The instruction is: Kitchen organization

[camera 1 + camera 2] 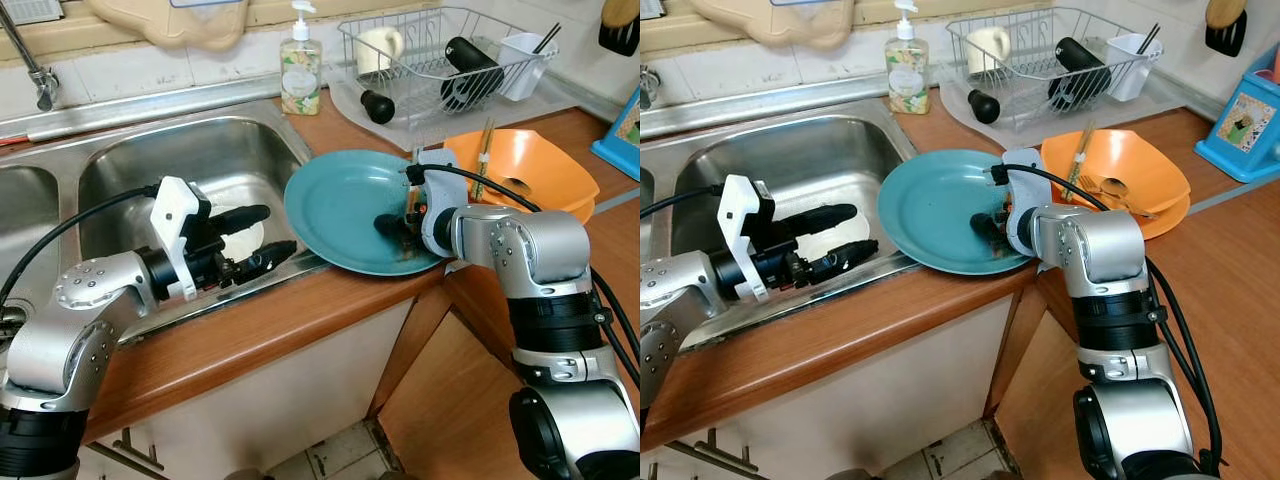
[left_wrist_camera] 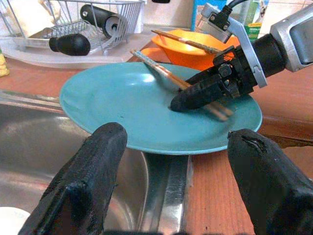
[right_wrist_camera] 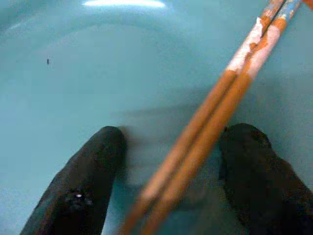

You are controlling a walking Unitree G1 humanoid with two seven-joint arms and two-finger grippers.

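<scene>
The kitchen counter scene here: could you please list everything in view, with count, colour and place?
Round plate: one, teal, counter edge, overhanging sink.
Wooden chopsticks: one pair, brown, on the plate.
Plastic bowls: two stacked, orange, right of plate, holding chopsticks.
Steel sink: one, silver, left.
Soap bottle: one, pale, behind sink.
Wire dish rack: one, silver, back counter.
Left gripper: open, black, over sink, towards plate.
Right gripper: open, black, on plate, straddling chopsticks.

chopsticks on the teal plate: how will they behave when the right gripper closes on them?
The chopsticks look thin, stiff and round, so they will likely roll or slide on the glossy teal plate. There are two lying side by side between the right gripper fingers; one may slip free. The plate overhangs the sink edge, so downward pressure might tip it.
</scene>
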